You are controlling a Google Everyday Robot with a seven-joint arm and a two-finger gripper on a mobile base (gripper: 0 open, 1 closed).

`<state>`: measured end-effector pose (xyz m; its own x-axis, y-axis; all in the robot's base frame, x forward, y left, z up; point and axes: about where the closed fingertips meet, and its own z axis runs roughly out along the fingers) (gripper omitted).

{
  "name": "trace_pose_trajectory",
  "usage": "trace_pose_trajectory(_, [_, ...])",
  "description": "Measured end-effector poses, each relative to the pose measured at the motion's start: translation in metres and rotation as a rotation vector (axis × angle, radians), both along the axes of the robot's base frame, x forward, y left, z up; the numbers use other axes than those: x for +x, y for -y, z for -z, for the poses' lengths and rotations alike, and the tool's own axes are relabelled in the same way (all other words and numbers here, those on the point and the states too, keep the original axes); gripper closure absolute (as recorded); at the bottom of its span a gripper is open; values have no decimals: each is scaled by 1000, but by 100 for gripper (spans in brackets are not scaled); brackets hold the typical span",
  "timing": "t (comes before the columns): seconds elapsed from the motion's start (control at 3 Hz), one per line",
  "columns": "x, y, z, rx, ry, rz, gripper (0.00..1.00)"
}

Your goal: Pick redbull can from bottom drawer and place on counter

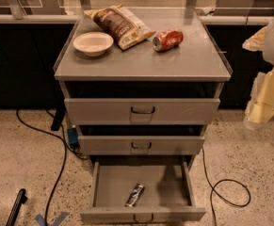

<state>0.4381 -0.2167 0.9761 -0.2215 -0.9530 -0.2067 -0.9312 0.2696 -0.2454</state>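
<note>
In the camera view the task is barely begun. The bottom drawer (112, 180) stands pulled out, so the way in is open, but the redbull can (134, 195) lies on its side on the drawer floor, near the front edge and a little left of the middle, touched by nothing. The pincer (262, 102) hangs at the right edge of the view, beside the surface's right edge and well apart from the can; it is wide apart. Reaching down, grasping, lifting and setting the can on top are all left to do.

The grey surface (193, 60) carries a pale bowl (93, 43) near its left edge, a chip bag (120, 25) toward the back edge and a red soda can (168, 39) on its side right of the bag; the front right corner is bare. Dark cables (230, 192) trail over the speckled floor (249, 159), and a pale ledge (23, 19) over dark cupboards (14, 65) runs behind.
</note>
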Motion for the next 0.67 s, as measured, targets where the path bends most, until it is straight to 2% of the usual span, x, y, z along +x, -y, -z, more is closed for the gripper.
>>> trace_pose_trajectory(0.33, [0,0,-1,0,2,0,0])
trace_pose_trajectory(0.67, [9,11,11,-9,4,12,0])
